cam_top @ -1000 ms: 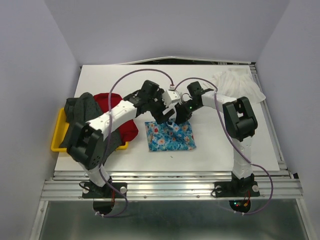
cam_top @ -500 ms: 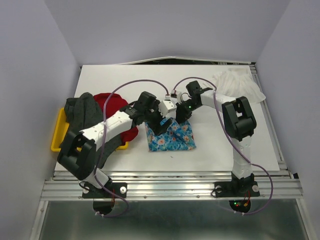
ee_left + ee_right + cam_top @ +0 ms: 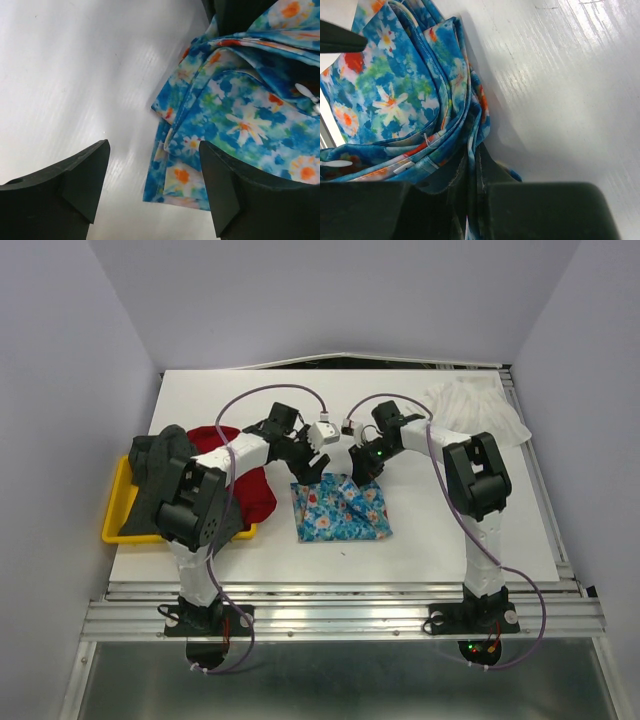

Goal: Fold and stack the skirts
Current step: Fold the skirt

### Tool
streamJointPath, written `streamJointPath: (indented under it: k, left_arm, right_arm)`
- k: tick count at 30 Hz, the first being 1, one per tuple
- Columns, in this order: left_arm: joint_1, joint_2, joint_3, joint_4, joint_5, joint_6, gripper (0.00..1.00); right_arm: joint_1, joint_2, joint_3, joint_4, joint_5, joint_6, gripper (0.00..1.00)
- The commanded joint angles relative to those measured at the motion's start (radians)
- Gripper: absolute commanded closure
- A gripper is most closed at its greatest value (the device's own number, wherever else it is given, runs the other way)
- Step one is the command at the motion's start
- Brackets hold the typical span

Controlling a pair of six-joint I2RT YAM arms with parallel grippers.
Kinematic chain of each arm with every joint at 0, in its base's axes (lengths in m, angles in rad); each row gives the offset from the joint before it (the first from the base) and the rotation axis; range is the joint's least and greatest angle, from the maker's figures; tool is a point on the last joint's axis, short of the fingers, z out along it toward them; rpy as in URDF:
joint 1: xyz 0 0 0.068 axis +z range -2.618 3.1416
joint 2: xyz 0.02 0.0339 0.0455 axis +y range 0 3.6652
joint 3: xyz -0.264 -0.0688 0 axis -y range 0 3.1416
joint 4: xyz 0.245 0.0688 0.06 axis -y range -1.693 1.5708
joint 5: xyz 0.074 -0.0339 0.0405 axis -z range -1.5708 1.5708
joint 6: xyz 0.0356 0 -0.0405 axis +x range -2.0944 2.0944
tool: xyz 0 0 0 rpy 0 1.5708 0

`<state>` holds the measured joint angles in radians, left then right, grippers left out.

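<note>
Blue flower-print skirt (image 3: 340,512) is lying at the middle of the bench (image 3: 450,530) as a rough folded square, with its layers bunching along the far edge. Right hand (image 3: 472,175) is pinching that bunched edge, fingers closed tight on the cloth. Left hand (image 3: 154,170) is hovering just beside the skirt's corner, fingers spread wide and gripping nothing. White skirt (image 3: 478,410) is sitting crumpled at the far right corner. Red skirt (image 3: 212,437) and dark grey skirt (image 3: 160,458) are lying heaped over the yellow tray (image 3: 113,515) at left. Judgement: the first of four is being folded; three look unfolded and no stack is begun.
</note>
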<state>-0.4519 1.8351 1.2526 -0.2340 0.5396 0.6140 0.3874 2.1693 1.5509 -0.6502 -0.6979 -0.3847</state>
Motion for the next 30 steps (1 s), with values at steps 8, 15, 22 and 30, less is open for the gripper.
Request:
streamJointPath:
  k: [8,15,22,30]
  left_arm:
    - [0.036,0.119,0.136,0.077,0.207,-0.123,0.32]
    - [0.036,0.182,0.154,0.123,0.191,-0.201,0.37]
    - [0.035,0.217,0.171,0.142,0.177,-0.256,0.50]
    - [0.039,0.176,0.146,0.081,0.175,-0.223,1.00]
  right_arm:
    - [0.008,0.078,0.005,-0.045,0.144,-0.010,0.96]
    - [0.008,0.077,0.005,-0.046,0.146,-0.002,0.99]
    - [0.008,0.084,0.017,-0.046,0.150,0.006,0.99]
    - [0.008,0.086,0.014,-0.045,0.172,0.009,0.99]
